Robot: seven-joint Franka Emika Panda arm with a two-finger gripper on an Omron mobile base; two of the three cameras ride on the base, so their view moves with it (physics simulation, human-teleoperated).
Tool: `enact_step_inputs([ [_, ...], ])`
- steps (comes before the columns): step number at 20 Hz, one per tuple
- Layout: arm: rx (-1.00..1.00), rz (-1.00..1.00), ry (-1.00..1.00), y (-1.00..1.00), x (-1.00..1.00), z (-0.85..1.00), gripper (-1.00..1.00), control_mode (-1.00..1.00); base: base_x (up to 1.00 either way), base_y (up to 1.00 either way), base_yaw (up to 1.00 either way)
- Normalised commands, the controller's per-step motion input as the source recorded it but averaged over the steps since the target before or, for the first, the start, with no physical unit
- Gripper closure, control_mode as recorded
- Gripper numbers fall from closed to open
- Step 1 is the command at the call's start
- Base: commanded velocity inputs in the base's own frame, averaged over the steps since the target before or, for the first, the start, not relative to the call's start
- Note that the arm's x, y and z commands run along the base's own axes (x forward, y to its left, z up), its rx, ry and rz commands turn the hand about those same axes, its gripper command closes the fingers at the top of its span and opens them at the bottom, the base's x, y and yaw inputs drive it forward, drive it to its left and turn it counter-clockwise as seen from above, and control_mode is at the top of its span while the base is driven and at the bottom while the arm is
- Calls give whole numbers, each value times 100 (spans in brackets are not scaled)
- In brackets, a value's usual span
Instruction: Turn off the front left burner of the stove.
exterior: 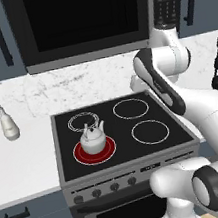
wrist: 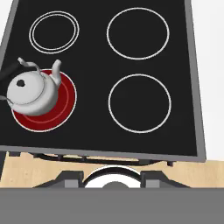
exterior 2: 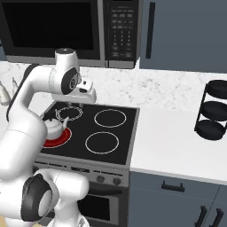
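Observation:
The stove (exterior: 116, 130) has a flat black glass top with four round burners. Its front left burner (exterior: 81, 156) glows red, and a small white kettle (exterior: 93, 140) stands on it. In the hand view the red burner (wrist: 65, 103) lies at the left under the kettle (wrist: 33, 92). A row of small dark knobs (exterior: 114, 186) runs along the grey front panel. My gripper (exterior 2: 74, 105) hangs high above the front edge of the stove top, pointing down. Its fingertips (wrist: 70, 177) stand apart with nothing between them, so the gripper (wrist: 111, 177) is open.
A black microwave (exterior: 82, 19) hangs above the stove. Two pale bottles (exterior: 8, 126) stand on the white counter at the left. A black tiered rack (exterior 2: 213, 111) stands on the counter (exterior 2: 168, 142) at the right. My own arm (exterior: 163, 88) crosses the stove's right side.

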Motion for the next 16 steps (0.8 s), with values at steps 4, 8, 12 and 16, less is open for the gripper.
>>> enact_step_inputs([
  [4,0,0,-2,1,-40,-17,-100,-100,0,0,0],
  [8,-1,0,-12,29,-52,-60,-100,-100,0,0,0],
  [12,-2,0,-18,52,-38,-59,-100,-100,0,0,0],
  [16,-4,0,-19,55,-26,-48,-100,-100,0,0,0],
])
